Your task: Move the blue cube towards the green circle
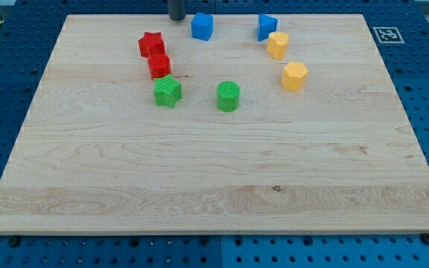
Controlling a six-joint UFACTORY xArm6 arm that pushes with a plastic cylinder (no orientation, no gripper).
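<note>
Near half of the pale wooden worktop (214, 186) bare; open room all the way to its bottom edge.

Mid-board: green ribbed plastic circle (229, 96), green plastic star (167, 91) to its left, well apart. Orange plastic hexagonal block (294, 76) off to the view's right, a second orange block (278, 45) above it. Red plastic block (159, 65) and red star (151, 44) stacked up the left.

Far row: blue plastic cube (202, 26), close to the top edge. Blue wedge-like block (267, 26) further right.

My tip (177, 18) sits just left of the cube, slightly above; contact unclear. No fingers on this rig, only a rod.

Judgement: cube light, rigid, slides readily, may spin if struck off-centre. Push on its upper face, steering down and slightly right. Lane to the circle looks clear.
</note>
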